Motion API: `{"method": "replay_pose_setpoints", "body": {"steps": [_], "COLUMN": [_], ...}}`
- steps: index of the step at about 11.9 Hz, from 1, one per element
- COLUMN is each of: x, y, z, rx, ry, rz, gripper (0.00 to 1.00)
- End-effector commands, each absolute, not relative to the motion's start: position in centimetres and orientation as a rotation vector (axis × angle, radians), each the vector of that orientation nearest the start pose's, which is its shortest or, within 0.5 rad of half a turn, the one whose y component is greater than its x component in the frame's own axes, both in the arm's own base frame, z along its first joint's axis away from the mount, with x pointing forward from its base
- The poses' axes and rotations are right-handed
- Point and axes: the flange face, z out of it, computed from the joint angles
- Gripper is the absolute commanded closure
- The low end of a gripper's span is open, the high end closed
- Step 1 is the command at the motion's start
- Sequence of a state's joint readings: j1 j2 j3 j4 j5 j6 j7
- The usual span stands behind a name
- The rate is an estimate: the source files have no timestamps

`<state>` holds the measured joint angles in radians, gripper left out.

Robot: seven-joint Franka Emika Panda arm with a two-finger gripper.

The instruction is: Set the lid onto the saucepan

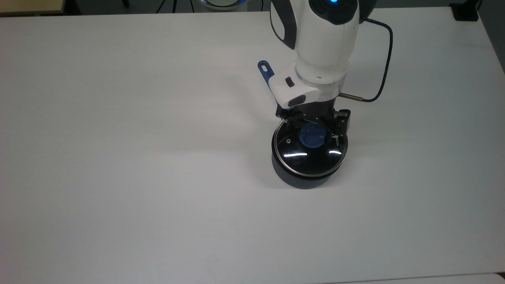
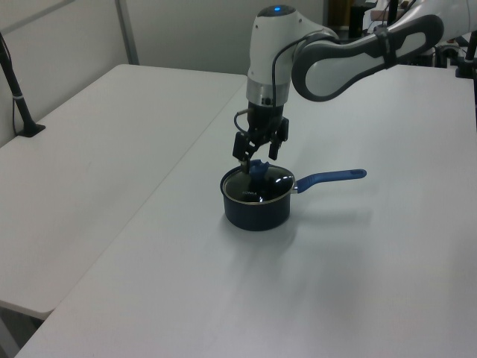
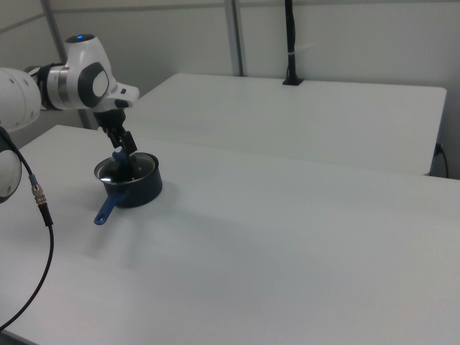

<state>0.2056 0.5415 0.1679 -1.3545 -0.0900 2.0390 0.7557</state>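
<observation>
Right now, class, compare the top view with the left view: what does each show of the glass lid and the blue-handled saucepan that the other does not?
Top view alone: the small steam vent of the round clear glass lid.

Left view alone: the long blue handle along its whole length.

Both: the lid lying on the dark blue-grey saucepan, with the open gripper at the blue knob.
</observation>
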Motion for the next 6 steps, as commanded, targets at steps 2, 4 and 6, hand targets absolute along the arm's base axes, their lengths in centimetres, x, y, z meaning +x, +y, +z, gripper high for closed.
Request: {"method": "replay_pose_setpoints", "body": {"steps": [2,4,6], "x": [66.5,62.1,57.4], "y": [15.4,9.9,5.6], "z": [53.9,58.8,62.2], "rx": [-2.950,-3.058,-3.128], "ry": [0.804,0.720,0.600], "rz": [-0.266,-0.177,-0.098], "gripper": [0.00,0.00,0.00]}}
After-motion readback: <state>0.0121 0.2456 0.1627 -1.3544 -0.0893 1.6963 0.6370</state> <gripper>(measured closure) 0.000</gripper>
